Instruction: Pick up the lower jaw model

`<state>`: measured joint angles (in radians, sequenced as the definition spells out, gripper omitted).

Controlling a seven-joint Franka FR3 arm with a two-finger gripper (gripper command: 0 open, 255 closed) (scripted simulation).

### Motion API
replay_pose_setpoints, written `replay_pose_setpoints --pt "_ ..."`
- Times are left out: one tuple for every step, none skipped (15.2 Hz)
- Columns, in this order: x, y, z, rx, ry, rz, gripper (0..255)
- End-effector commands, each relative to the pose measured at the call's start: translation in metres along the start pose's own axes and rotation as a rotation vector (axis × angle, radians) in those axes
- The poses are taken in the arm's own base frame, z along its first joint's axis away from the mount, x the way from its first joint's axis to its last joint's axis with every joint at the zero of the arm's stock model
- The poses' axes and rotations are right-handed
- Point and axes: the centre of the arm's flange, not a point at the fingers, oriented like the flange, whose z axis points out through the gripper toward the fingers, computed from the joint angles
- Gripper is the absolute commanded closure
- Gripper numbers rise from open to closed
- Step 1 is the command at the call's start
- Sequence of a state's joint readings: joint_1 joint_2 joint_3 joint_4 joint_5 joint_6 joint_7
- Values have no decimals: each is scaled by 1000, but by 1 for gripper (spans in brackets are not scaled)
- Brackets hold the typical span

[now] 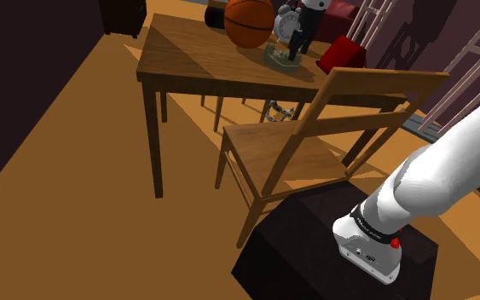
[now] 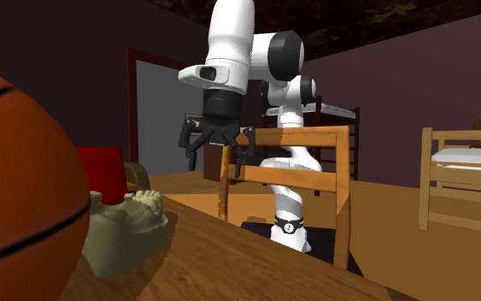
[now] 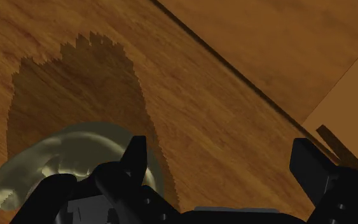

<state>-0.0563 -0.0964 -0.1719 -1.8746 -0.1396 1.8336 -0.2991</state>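
A dim room with dark purple walls and an orange-brown floor holds a wooden table [image 1: 197,53]. The lower jaw model [image 2: 129,229], a greenish-grey arch with a row of pale teeth, lies on the table near the edge that faces the chair. In the wrist view it rests on the wood grain with its dark shadow stretching away from it.

The jaws hang over the table above the model, spread wide with nothing between them. In the wrist view one black finger [image 3: 135,156] overlaps the model's rim and the other stands well apart over bare wood, so the model lies off to one side of the gap, not inside it. I cannot tell any contact.

Just beside the model, towards the shoulder view's left, sits an orange basketball [image 1: 248,21], which looms large at the second exterior view's left. A red object [image 1: 342,54] stands on the table at the model's other side.

A wooden chair [image 1: 291,152] is drawn up between the table and the black stand [image 1: 315,251]. Its slatted back rises close by the jaws, and the white arm [image 2: 230,43] reaches over it. A wooden bunk bed [image 2: 465,171] stands at the second exterior view's right.
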Motion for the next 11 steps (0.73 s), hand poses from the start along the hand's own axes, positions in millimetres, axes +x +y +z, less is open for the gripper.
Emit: replay_pose_setpoints --pt "19 15 3 -22 3 -20 0" --pt "28 22 4 -33 4 -29 0" --pt "38 29 4 -43 6 -38 0" --pt "48 35 5 -54 7 -47 0" --pt "58 42 6 -64 9 -57 0" --pt "68 48 6 -75 10 -66 0" --pt "78 55 7 -86 12 -75 0" --pt "89 61 7 -96 13 -84 0" --pt "93 64 7 -100 14 -88 0" --pt "93 63 12 -100 14 -88 0" --pt "92 62 18 -100 14 -88 0"
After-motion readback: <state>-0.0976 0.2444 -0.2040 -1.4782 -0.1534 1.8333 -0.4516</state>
